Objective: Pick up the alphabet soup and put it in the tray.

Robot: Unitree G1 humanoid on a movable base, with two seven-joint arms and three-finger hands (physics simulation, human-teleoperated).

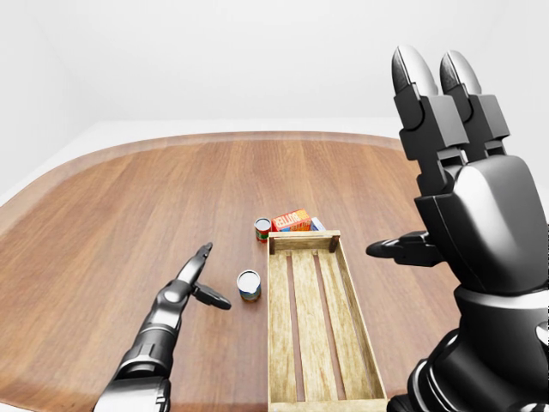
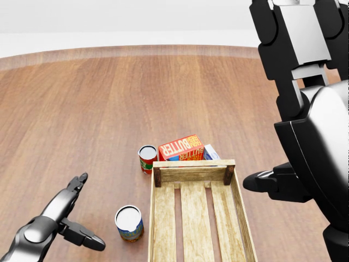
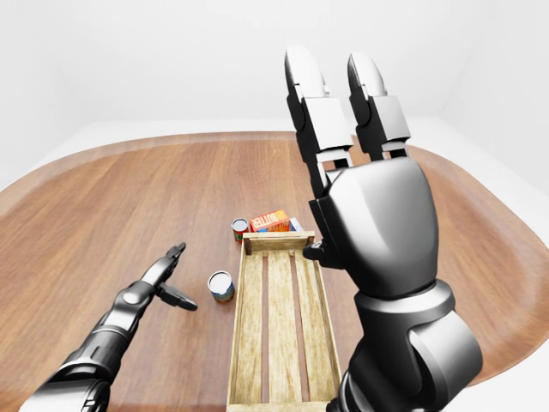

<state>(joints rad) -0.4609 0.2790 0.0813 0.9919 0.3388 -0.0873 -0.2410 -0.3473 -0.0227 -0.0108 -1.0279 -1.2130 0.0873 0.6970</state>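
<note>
The alphabet soup can (image 2: 129, 222) stands upright on the wooden floor, just left of the tray's near-left side. The tray (image 2: 193, 164) is a slatted wooden crate with nothing in it. My left hand (image 2: 87, 212) hovers low to the left of the can, fingers spread and open, a short gap from it. My right hand (image 1: 403, 163) is raised high on the right of the tray, fingers straight up and open, holding nothing.
A red tomato can (image 2: 147, 158) stands by the tray's top-left corner. An orange butter box (image 2: 181, 147) and a blue-white box (image 2: 211, 152) lie against the tray's top edge. The wooden surface ends in a curved rim (image 1: 232, 137).
</note>
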